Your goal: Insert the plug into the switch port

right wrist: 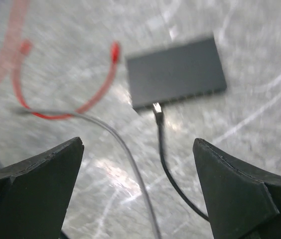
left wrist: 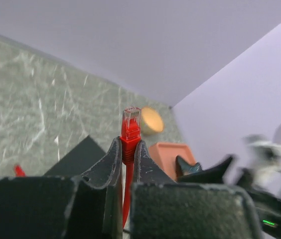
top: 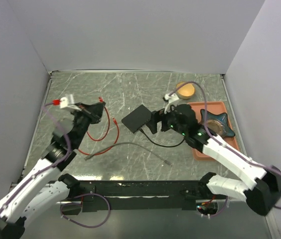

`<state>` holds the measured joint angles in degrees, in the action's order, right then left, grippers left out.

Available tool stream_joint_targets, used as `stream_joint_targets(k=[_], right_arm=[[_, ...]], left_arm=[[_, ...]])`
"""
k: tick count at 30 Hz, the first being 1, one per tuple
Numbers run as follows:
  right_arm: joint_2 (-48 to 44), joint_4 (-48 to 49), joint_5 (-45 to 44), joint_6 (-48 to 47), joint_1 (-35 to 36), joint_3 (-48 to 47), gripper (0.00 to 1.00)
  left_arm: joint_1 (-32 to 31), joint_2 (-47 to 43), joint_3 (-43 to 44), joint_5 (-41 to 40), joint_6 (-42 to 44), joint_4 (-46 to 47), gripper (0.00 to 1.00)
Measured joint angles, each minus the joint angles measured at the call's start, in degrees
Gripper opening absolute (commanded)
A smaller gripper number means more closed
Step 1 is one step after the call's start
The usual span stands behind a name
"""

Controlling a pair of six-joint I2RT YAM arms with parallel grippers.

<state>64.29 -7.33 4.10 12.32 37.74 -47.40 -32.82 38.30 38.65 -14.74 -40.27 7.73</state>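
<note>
Nearest the arm bases, low in the top view, a thin grey cable (top: 130, 145) is laid loose on the grey marbled table (top: 145, 92). Left of centre, the left gripper (top: 99, 106) is seen pressed together on a red plug with a clear tip (left wrist: 131, 122). In the left wrist view the plug is pinched between both fingers (left wrist: 111, 162) and stands upright above them, with its red cable (left wrist: 126, 199) running down between them. Right of centre, the right gripper (right wrist: 138, 147) is held spread wide, with nothing between its fingers (right wrist: 36, 174), just beside a flat black rectangular box (top: 136, 118). The box is laid flat at the middle of the table, apart from the held plug. Along its long edge, in the right wrist view, a row of small sockets (right wrist: 193, 94) is faintly shown, too blurred to be told apart. A black cable (right wrist: 163, 159) is already plugged in near the left end of that edge. Farther right, a dark blue star-shaped object (top: 217, 124) is held in an orange plastic tray (top: 208, 105). Beyond it, a round tan bowl (top: 185, 90) is set on the table.
</note>
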Motion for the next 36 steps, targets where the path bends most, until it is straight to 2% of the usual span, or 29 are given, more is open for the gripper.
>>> stream_joint_targets(k=[3, 6, 12, 18, 27, 36], right_arm=[[-7.15, 0.66, 2.21, 0.0, 0.0, -0.09, 0.99], [-9.16, 2.1, 4.5, 0.13, 0.0, -0.48, 0.99], [-1.7, 6.38, 9.99, 3.19, 0.15, -1.44, 0.99], [7.69, 8.74, 13.62, 6.23, 0.63, -3.74, 0.98], [14.99, 14.75, 18.45, 9.4, 0.96, -11.3, 0.77], [18.67, 15.23, 20.33, 10.34, 1.62, -13.68, 0.7]], left_arm=[[0.0, 7.28, 0.0, 0.33, -3.13, 0.66, 0.01], [-0.31, 15.41, -0.09, 1.38, -6.43, 1.49, 0.01], [-3.39, 24.33, -0.17, 2.84, -11.39, 3.93, 0.01], [-4.79, 25.35, -0.17, 3.98, -12.85, 6.64, 0.01], [-4.94, 25.35, 0.26, 4.79, -13.0, 7.43, 0.01], [-4.96, 25.35, 0.35, 4.87, -13.0, 6.93, 0.01]])
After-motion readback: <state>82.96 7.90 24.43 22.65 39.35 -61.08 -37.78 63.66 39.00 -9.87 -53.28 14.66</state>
